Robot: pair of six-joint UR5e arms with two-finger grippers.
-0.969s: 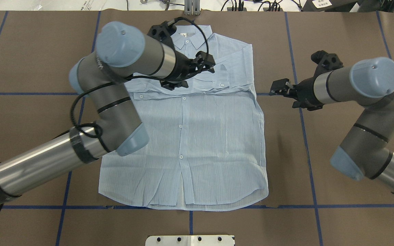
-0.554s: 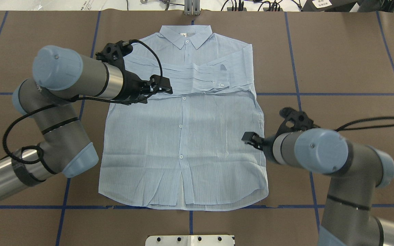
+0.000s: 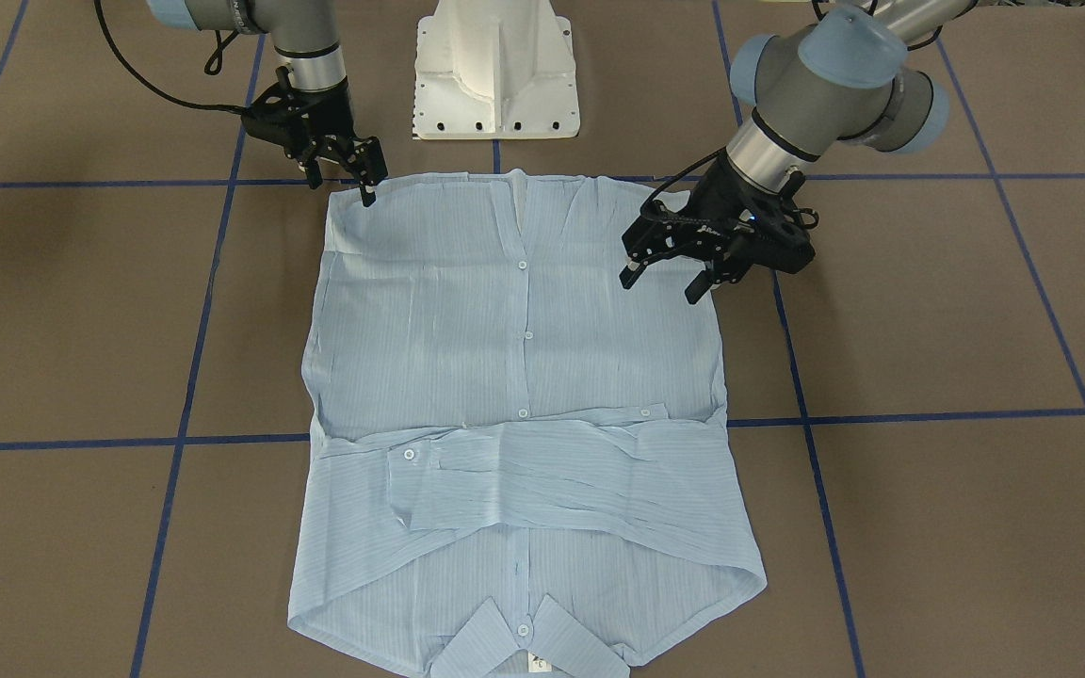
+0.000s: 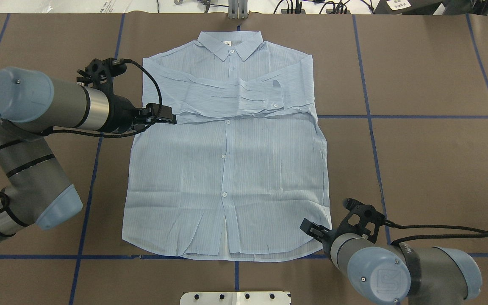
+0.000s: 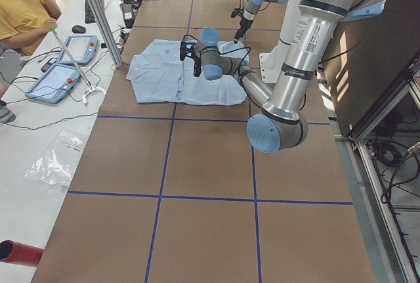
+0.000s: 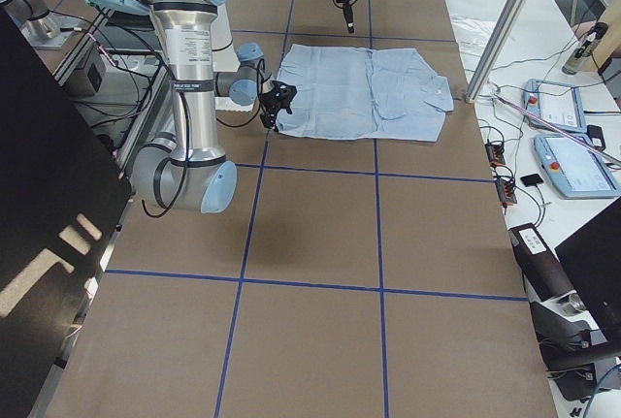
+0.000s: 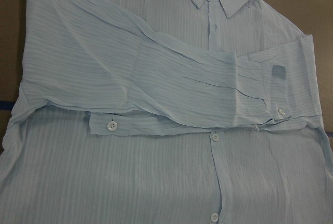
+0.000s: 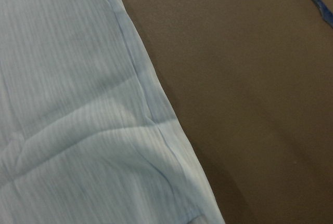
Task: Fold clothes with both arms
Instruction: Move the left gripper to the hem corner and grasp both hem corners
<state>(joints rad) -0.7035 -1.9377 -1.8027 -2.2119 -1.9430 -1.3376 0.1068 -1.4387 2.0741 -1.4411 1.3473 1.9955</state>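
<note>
- The table (image 4: pixel 430 169) is brown and flat, with blue lines on it. It gives the cloth a smooth place to lie.
- The shirt (image 4: pixel 227 178) lies spread out in the middle of the table, front side up. Its bottom edge is near the robot and its top is far away. It lies flat, likely so it can be folded in half.
- The left arm (image 4: pixel 57 103) reaches in from its own side. The right arm (image 4: pixel 379 271) bends low by the near corner. Each one keeps to its own side of the shirt.
- The sleeves (image 4: pixel 227 95) are laid across the chest, one on the other. That seems to be to keep them tucked inside.
- The left gripper (image 3: pixel 663 287) hangs over the side edge of the shirt, just below the sleeves. Its fingers are spread apart and hold nothing.
- The right gripper (image 3: pixel 343 185) is at the bottom corner on its side. Its fingers look apart too, with no cloth between them. It is likely there to pinch that corner.
- The collar (image 4: pixel 230 42) lies neat at the far end.
- The buttons (image 4: pixel 223 156) run in a row down the middle.
</note>
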